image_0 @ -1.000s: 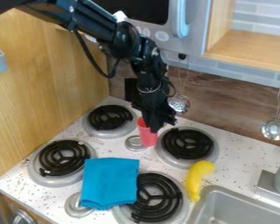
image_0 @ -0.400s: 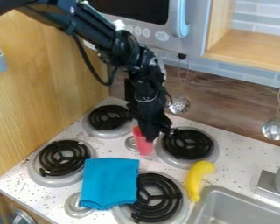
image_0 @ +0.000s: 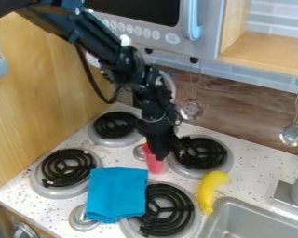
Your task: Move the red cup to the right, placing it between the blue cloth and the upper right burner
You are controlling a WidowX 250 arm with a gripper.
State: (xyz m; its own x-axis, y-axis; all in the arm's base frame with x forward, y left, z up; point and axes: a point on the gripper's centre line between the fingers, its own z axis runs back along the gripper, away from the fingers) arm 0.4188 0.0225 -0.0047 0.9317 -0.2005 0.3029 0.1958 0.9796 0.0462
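1. Black gripper (image_0: 161, 153) is closed on the red cup (image_0: 154, 164) at its upper right, the exact grip hard to make out
2. The cup, above the stove top (image_0: 176, 179), has its rim partly hidden; whether its base touches, I cannot tell
3. Blue cloth (image_0: 117, 193) hides part of the near burner (image_0: 167, 210)
4. Yellow banana (image_0: 208, 189) lies by the cut-off sink (image_0: 239, 211)

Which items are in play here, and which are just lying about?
In play:
- gripper, over the stove, right at the cup
- red cup, among the burners

Lying about:
- blue cloth, partly over a front burner
- yellow banana, beside the sink
- two ladles, hanging at the back wall
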